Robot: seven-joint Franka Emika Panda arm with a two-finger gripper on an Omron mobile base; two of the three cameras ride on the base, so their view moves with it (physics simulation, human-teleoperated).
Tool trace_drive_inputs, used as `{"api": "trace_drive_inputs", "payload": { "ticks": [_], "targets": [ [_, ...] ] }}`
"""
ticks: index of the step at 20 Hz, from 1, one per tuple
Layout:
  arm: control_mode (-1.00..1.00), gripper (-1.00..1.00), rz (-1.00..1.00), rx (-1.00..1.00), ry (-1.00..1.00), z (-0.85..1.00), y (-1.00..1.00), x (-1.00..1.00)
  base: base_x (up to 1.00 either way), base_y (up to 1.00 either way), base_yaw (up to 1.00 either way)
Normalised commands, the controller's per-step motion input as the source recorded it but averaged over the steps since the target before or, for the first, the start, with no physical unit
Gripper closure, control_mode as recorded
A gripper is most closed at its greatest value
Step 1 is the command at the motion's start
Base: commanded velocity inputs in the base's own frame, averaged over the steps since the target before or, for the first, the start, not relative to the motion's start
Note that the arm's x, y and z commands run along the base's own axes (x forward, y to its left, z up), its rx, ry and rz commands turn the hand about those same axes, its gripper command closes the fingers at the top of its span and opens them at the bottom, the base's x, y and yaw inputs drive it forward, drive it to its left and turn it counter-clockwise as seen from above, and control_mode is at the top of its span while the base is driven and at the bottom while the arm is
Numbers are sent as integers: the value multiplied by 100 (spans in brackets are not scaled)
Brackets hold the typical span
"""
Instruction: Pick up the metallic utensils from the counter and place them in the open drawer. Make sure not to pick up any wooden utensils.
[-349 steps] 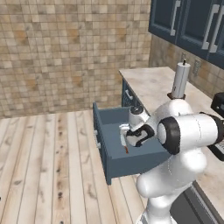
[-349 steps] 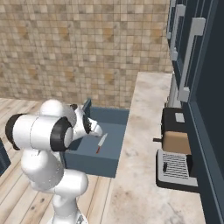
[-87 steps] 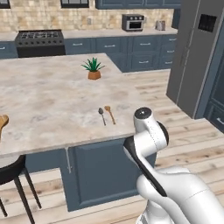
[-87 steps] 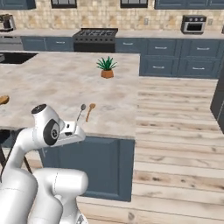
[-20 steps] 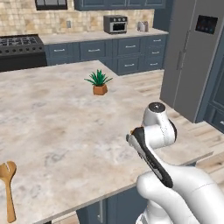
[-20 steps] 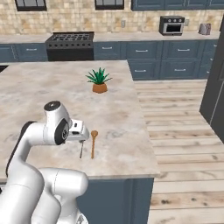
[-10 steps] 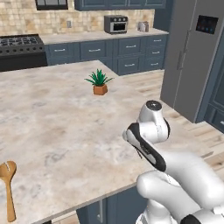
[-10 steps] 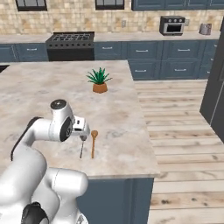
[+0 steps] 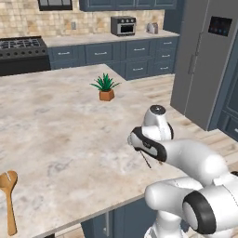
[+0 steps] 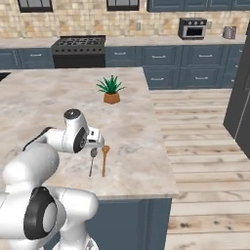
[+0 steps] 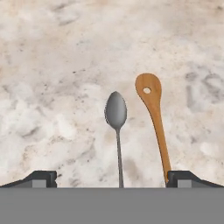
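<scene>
A silver-grey metal spoon (image 11: 116, 111) lies on the marbled island counter (image 10: 139, 161), bowl pointing away from my hand. Right beside it lies a tan-orange wooden spoon (image 11: 152, 105) with a hole in its bowl, parallel and not touching. My gripper (image 11: 113, 181) hovers over the near end of the metal spoon, open, with that spoon's handle running between the two fingertips (image 11: 41, 177). In the right base view the metal spoon (image 10: 92, 163) and the wooden spoon (image 10: 104, 158) lie just below the hand. The knife and the open drawer are out of view.
A small potted plant (image 10: 111, 91) stands further back on the island. A second wooden spoon (image 9: 8, 200) lies near the counter's front left edge in the left base view. The counter's front edge (image 10: 122, 193) runs close in front of the spoons. A tall fridge (image 9: 204, 60) stands to the right.
The base has driven from the open drawer to the island, so the whole scene changed. Over the last second the hand has shifted slightly forward over the two spoons.
</scene>
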Motion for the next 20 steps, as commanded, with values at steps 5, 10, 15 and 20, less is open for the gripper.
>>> {"api": "trace_drive_inputs", "payload": {
  "ticks": [5,10,15,20],
  "targets": [
    [-100,-100,0,0,7,-47,-2,7,0,0,0],
    [-100,-100,0,0,3,-36,0,1,0,0,0],
    [-100,-100,0,0,-2,-12,0,24,0,0,0],
    [-100,-100,0,0,0,-14,0,35,0,0,0]
  ]
}}
